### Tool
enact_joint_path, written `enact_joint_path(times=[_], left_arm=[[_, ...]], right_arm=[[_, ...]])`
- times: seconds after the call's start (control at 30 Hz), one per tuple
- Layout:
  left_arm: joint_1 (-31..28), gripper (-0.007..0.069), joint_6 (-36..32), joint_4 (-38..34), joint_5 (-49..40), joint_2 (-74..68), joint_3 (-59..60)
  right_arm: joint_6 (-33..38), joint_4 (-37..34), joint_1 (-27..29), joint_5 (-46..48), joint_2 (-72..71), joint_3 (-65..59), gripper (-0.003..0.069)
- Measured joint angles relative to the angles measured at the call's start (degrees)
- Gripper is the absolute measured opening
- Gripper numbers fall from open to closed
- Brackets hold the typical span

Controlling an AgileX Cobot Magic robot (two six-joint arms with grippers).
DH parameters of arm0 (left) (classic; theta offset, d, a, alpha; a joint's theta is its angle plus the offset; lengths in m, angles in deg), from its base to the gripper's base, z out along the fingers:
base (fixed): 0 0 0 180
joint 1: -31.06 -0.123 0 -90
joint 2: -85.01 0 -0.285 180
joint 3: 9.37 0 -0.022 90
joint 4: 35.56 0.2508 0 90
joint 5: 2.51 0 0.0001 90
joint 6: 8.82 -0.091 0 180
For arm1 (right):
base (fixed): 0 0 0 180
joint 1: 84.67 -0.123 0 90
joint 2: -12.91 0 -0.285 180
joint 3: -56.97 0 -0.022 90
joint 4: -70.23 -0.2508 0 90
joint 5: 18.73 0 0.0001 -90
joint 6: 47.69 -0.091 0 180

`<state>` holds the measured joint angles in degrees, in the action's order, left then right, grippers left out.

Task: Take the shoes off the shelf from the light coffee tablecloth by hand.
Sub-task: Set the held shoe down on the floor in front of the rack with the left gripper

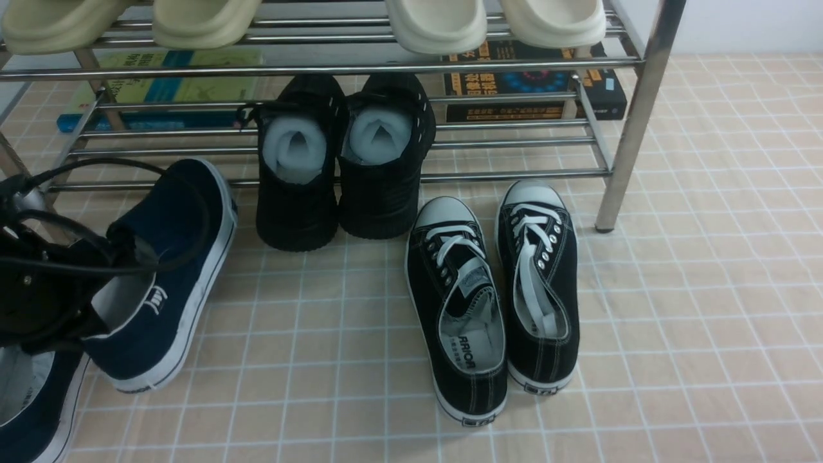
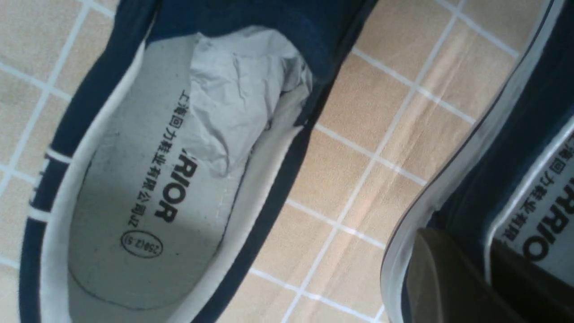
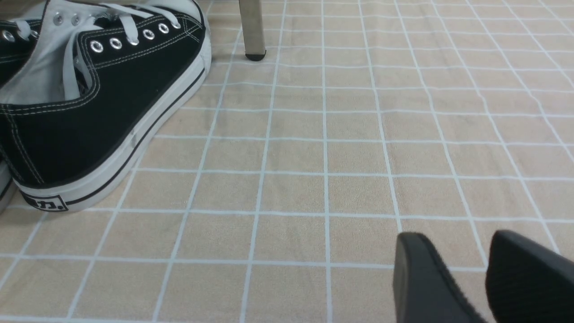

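One navy shoe is tilted with its white sole edge facing right, its toe at the lowest bars of the steel shelf. My left gripper is shut on this shoe's side wall; the left wrist view shows one finger outside the wall and the other inside, over the insole. The second navy shoe lies flat on the light coffee tablecloth at the near left. My right gripper hovers open and empty over bare cloth, right of the sneakers; it is out of the front view.
Black shoes stuffed with white foam rest on the shelf's lowest tier. Black lace-up sneakers stand on the cloth in front. Cream slippers sit on the tier above. Books lie under the shelf. A shelf leg stands nearby.
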<state>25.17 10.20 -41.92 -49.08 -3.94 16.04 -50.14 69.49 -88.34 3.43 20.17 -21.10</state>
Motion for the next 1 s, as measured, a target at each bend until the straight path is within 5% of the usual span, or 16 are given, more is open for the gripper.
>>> enact_joint_path(times=[0.3, 0.83, 1.0], left_arm=[[0.1, 0.0032, -0.4, 0.9, -6.5, 3.7, 1.8], [0.1, 0.0041, 0.8, 1.6, 4.0, 4.7, 10.5], [0.1, 0.0113, -1.3, 2.4, 4.4, 4.7, 10.5]], right_arm=[[0.0, 0.0, 0.0, 0.0, 0.0, 0.0, 0.0239], [0.0, 0.0, 0.0, 0.0, 0.0, 0.0, 0.0239], [0.0, 0.0, 0.0, 0.0, 0.0, 0.0, 0.0239]])
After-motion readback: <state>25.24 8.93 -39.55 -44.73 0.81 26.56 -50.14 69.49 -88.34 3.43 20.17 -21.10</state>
